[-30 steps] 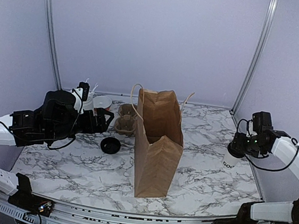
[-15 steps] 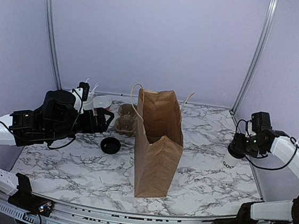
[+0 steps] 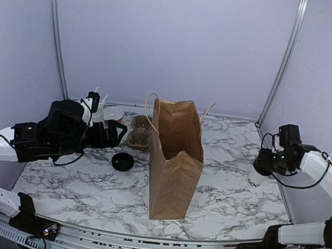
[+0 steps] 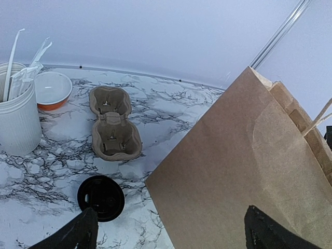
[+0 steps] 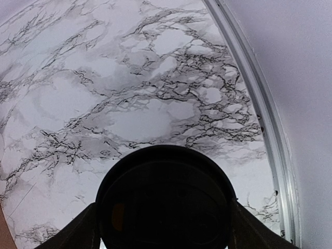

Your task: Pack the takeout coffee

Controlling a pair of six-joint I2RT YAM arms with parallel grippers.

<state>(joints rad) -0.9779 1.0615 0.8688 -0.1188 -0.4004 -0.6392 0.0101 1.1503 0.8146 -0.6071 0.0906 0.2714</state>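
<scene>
The right pincer point(image 3: 264, 163) pinches the takeout coffee point(image 3: 255, 177) at its lid, near the marble surface's point(image 3: 224, 193) right edge, well apart from the paper bag point(image 3: 175, 161); the left pincer point(image 3: 117, 134) stands spread.

We note the takeout coffee point(image 3: 255, 178): white cup, black lettering, black dome lid. Table point(image 3: 77, 180) is white marble, veined grey and black. Paper bag point(image 3: 176, 161) plain brown. Cup carrier point(image 4: 111, 124) dull tan. Loose lid point(image 4: 100, 197) black. Ribbed tub point(image 4: 18, 127) white. We log the bowl point(image 4: 51, 89) as orange outside, white inside. Walls point(image 3: 163, 41) pale lavender.
</scene>
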